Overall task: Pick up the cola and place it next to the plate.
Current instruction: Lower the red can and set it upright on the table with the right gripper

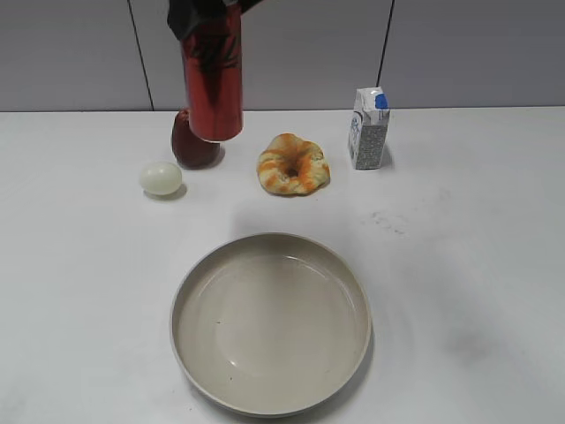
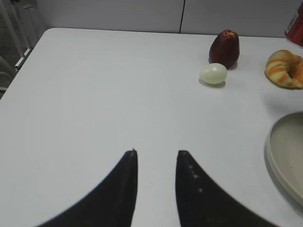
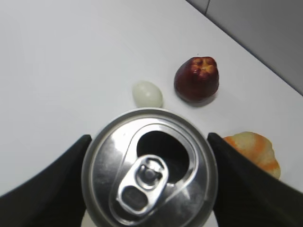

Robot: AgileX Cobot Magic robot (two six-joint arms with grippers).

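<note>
The cola [image 1: 213,84], a tall slim red can, hangs upright in the air above the back of the table, over the dark red fruit. My right gripper [image 1: 205,16] is shut on its top part. In the right wrist view the can's silver top [image 3: 149,170] with pull tab fills the space between the two black fingers. A corner of the can shows in the left wrist view [image 2: 296,29]. The plate [image 1: 270,402], a large beige dish, lies at the front middle; its rim shows in the left wrist view [image 2: 271,151]. My left gripper [image 2: 156,153] is open and empty over bare table, left of the plate.
A dark red fruit [image 1: 192,146] and a pale egg [image 1: 161,178] lie at the back left. An orange-and-white bread ring [image 1: 293,164] lies at the back middle. A small milk carton [image 1: 368,129] stands at the back right. The table's left edge [image 2: 21,71] shows in the left wrist view.
</note>
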